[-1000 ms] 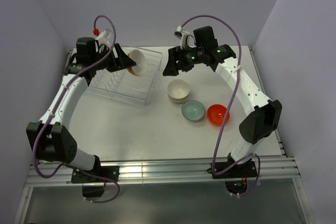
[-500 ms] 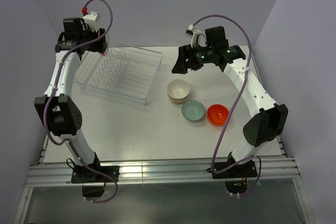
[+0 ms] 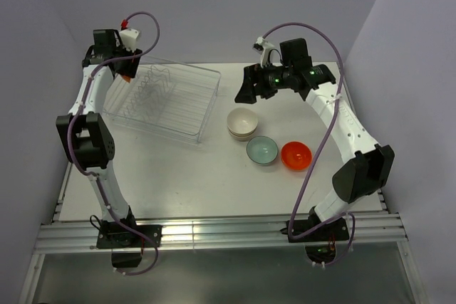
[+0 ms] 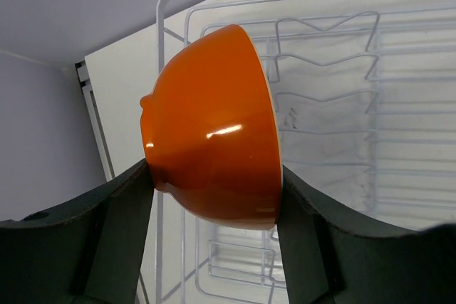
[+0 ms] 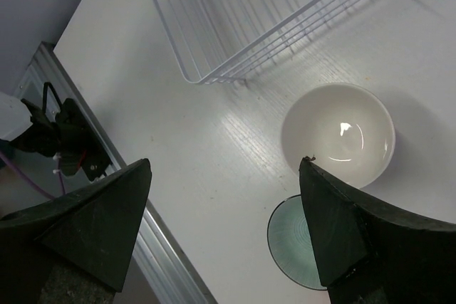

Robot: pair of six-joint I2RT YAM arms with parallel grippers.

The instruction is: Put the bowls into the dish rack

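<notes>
The left gripper point(image 4: 214, 179) is pinching an orange bowl point(image 4: 210, 126) on its edge over the far left corner of the dish rack point(image 3: 211, 101), apparently to slot it in upright. The right gripper point(image 5: 224, 165), spread wide, is hovering above the cream bowls point(image 3: 242, 122) on the table point(image 3: 178, 176).

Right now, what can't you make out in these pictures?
- Left wrist view: orange bowl shows only its outside and blocks part of the dish rack.
- Top view: that bowl is nearly hidden behind the left arm's wrist.
- Right wrist view: teal bowl partly covered by a finger; cream bowl hides any beneath.
</notes>
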